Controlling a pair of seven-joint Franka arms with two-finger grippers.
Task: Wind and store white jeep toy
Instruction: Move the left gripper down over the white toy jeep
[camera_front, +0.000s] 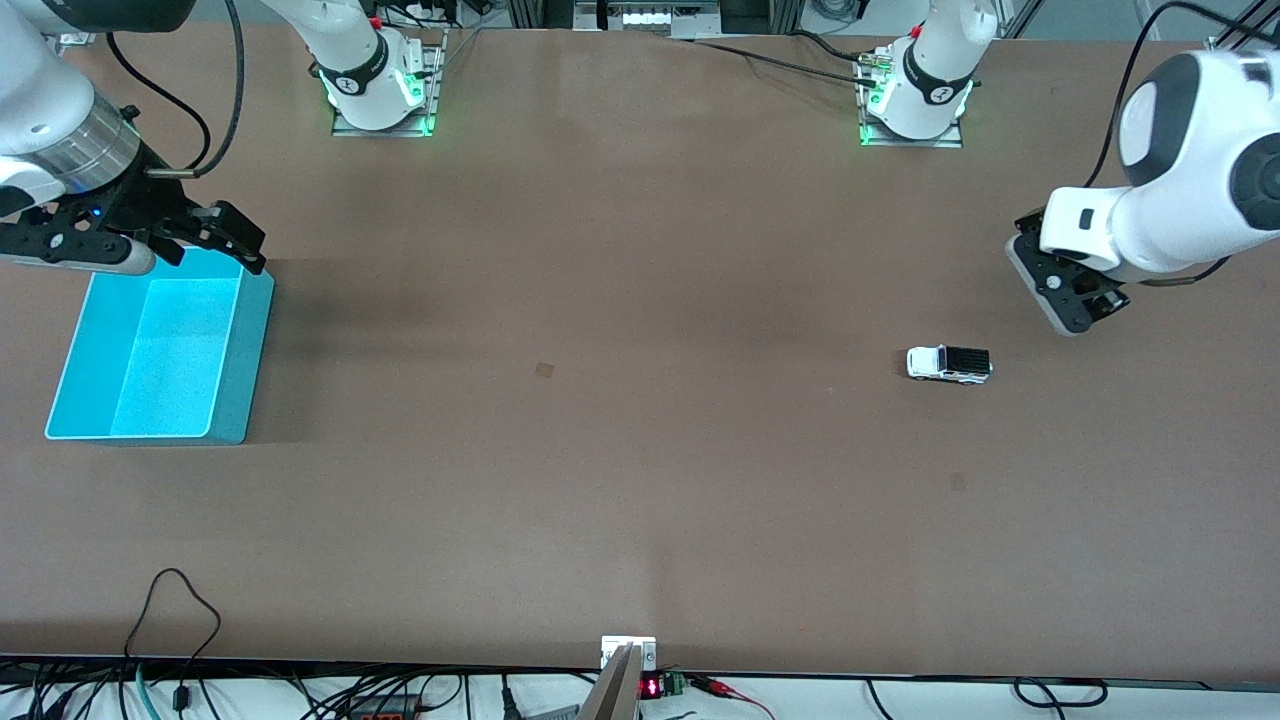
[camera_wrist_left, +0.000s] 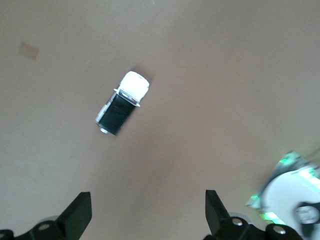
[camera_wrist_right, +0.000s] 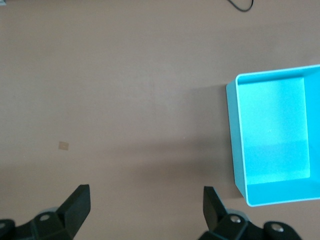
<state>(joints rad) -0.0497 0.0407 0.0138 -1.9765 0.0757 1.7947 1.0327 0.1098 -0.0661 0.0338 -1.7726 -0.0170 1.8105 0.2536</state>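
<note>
The white jeep toy (camera_front: 949, 364) with a black roof stands on the brown table toward the left arm's end; it also shows in the left wrist view (camera_wrist_left: 123, 102). My left gripper (camera_front: 1075, 310) is up in the air beside the jeep, toward the left arm's end, open and empty (camera_wrist_left: 148, 215). The turquoise bin (camera_front: 250, 360) stands empty at the right arm's end, and it shows in the right wrist view (camera_wrist_right: 233, 140). My right gripper (camera_front: 215, 250) hangs over the bin's edge nearest the robot bases, open and empty (camera_wrist_right: 145, 210).
The arm bases (camera_front: 380, 85) (camera_front: 915, 95) stand along the table's edge farthest from the front camera. A small tape mark (camera_front: 545, 369) lies mid-table. Cables (camera_front: 175, 610) and a small box (camera_front: 628, 652) sit at the table edge nearest the front camera.
</note>
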